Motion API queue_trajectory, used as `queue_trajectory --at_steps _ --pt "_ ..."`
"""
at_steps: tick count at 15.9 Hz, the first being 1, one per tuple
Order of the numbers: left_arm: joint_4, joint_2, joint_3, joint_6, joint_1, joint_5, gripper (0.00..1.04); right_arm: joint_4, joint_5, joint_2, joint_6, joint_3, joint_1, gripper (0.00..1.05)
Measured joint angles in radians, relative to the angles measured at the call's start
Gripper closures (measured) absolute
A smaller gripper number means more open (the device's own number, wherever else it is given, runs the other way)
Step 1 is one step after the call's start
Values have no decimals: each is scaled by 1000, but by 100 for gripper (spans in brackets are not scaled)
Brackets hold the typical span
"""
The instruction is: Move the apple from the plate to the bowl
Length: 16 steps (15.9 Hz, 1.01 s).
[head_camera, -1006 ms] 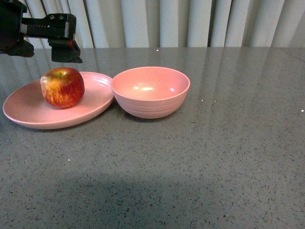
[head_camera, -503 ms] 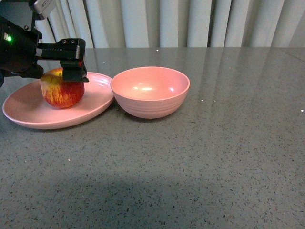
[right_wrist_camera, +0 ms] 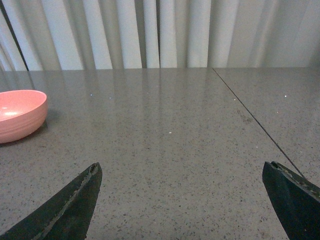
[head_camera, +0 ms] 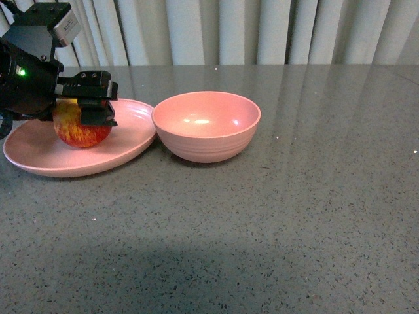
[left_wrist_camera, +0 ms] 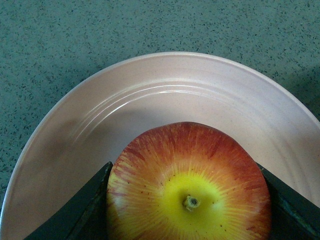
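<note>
Left gripper [head_camera: 90, 108] grips the apple [head_camera: 77, 131], fingers [left_wrist_camera: 82, 210] against both sides. Apple sits on plate [head_camera: 39, 157]. Grasp step. Next: lift clear of the rim, carry right over bowl [head_camera: 206, 144], release. Right gripper [right_wrist_camera: 181, 167] spread wide, empty.

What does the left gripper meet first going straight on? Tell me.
The apple, dead ahead of the left gripper, whose fingers straddle it; fingertips may touch the plate first, depth unclear.
</note>
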Motion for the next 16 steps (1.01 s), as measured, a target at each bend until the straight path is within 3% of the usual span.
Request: queue_trajectory --at_steps 3,10,16 --pt "-2 0 0 0 1 3 37 0 0 0 0 0 0 7" --pt "-45 -105 15 9 10 14 37 0 0 0 0 0 0 7" --pt "-88 -214 99 18 -148 24 37 0 0 0 0 0 0 7"
